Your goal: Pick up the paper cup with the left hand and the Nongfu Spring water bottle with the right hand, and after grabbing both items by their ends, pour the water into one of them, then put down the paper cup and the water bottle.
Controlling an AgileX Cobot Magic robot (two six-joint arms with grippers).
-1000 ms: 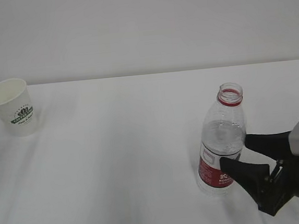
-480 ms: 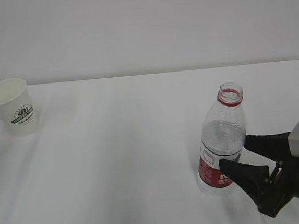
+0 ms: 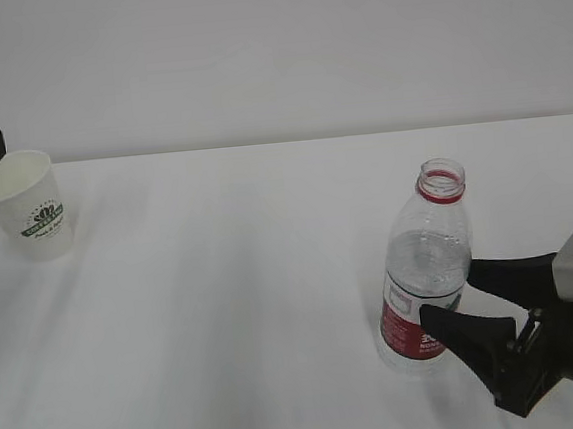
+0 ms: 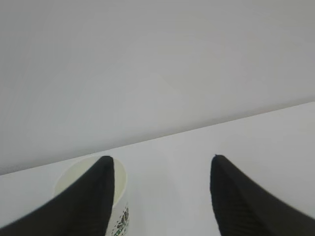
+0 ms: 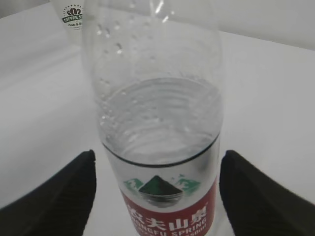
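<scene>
Gripper (image 4: 160,196) open, left finger overlapping paper cup (image 4: 120,209).

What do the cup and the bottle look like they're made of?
The cup looks like matte white paper: opaque, with a printed black logo. The bottle looks like clear glossy plastic: see-through ribbed walls, water visible inside, a red label and a red neck ring, which is probably plastic too.

One paper cup (image 3: 27,205) stands on the one white table (image 3: 234,299), and one water bottle (image 3: 424,268) stands there too, with no cap on its neck. Two black grippers show: the left gripper (image 4: 160,196) and the right gripper (image 5: 155,196), each with two fingers, so four fingers in all. The bottle carries one red label and one red neck ring. The cup bears one black logo on its side.
</scene>
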